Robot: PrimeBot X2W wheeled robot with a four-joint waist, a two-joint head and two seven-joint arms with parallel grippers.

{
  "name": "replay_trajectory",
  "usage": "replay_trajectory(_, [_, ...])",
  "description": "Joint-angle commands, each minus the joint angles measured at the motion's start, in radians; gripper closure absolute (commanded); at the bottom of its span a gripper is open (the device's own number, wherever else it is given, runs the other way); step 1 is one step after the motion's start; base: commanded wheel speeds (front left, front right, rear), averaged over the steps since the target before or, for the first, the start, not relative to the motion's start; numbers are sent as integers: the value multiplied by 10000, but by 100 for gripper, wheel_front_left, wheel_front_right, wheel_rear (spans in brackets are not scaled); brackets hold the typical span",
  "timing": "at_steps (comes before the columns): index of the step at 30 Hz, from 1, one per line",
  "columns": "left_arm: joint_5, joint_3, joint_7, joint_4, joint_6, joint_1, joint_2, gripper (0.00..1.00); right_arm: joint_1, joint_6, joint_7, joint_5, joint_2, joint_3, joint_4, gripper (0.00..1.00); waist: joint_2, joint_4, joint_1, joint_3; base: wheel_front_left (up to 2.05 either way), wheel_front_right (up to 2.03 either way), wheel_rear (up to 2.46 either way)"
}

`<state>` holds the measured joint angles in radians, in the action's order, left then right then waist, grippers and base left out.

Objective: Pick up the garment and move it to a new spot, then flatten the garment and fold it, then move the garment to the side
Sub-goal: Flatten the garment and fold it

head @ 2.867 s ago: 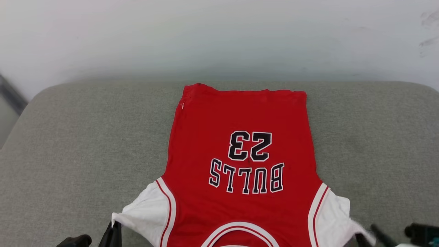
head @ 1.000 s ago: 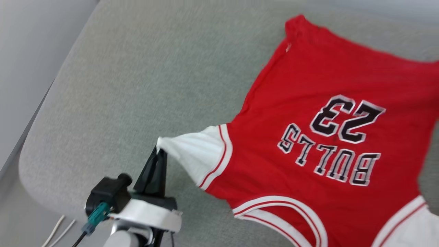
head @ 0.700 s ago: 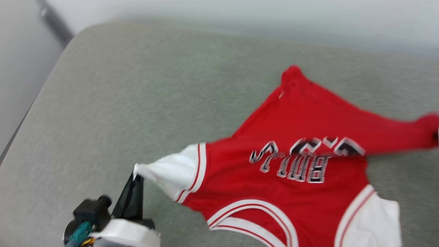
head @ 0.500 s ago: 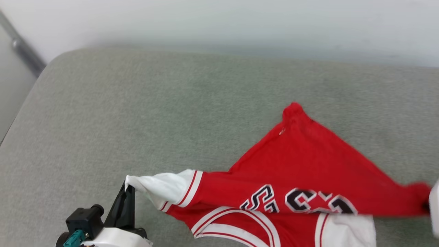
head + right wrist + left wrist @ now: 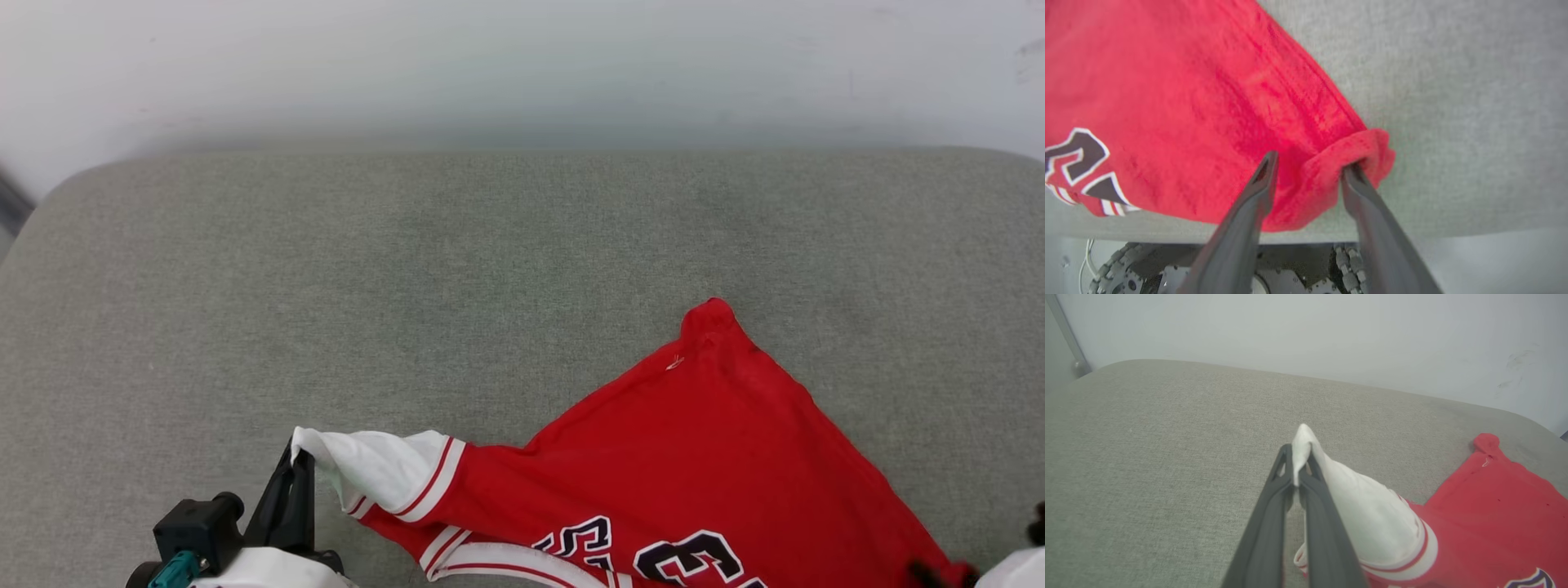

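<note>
The garment (image 5: 718, 457), a red jersey with white sleeves, lies at the near right of the grey padded surface (image 5: 408, 286). Its red body is doubled over toward me, so only part of the black lettering shows. My left gripper (image 5: 300, 459) is shut on the tip of the white sleeve (image 5: 1372, 522), and in the left wrist view its fingers (image 5: 1314, 506) pinch the cloth at their ends (image 5: 1298, 457). In the right wrist view my right gripper (image 5: 1310, 163) stands open. The rolled red hem corner (image 5: 1367, 151) lies between its fingers, close to the surface's near edge.
A pale wall (image 5: 522, 65) runs behind the padded surface. There is free room on its far and left parts. Below its near edge, the right wrist view shows my wheeled base (image 5: 1290, 265). A dark rail (image 5: 1065, 335) stands at the far left.
The head camera has swung about. The garment's far right hem corner was drawn toward me, doubling the red body over the lettering. My right gripper's fingers have parted. The left still grips the sleeve.
</note>
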<state>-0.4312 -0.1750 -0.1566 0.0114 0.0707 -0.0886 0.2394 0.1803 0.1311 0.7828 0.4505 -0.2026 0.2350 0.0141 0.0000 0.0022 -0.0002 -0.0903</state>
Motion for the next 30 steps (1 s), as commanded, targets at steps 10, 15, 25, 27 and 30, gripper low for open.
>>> replay_trajectory(10, [133,-232,-109,-406,-48,626,-107,100,-2364,-5,-5248,-111,-361,-536,218,0,0,160,2,-850,0,0,0])
replay_trajectory(15, [256,-495,-106,-697,-147,1215,-176,100,-4254,-7,-4330,263,-1201,-1934,1182,0,0,536,2,-1558,0,0,0])
replay_trajectory(25, [454,-998,-365,-791,-502,2298,-419,100,-7435,-7,506,1144,-2222,-3936,2742,0,0,1502,2,-2755,0,0,0])
replay_trajectory(27, [463,-1064,-424,-733,-534,2458,-476,100,-7770,-7,1046,989,-2221,-4198,2896,0,0,1641,2,-2932,0,0,0])
replay_trajectory(30, [453,-1143,-513,-598,-592,2602,-540,100,-7884,-7,1637,874,-2079,-4403,3417,0,0,1771,2,-3130,0,0,0])
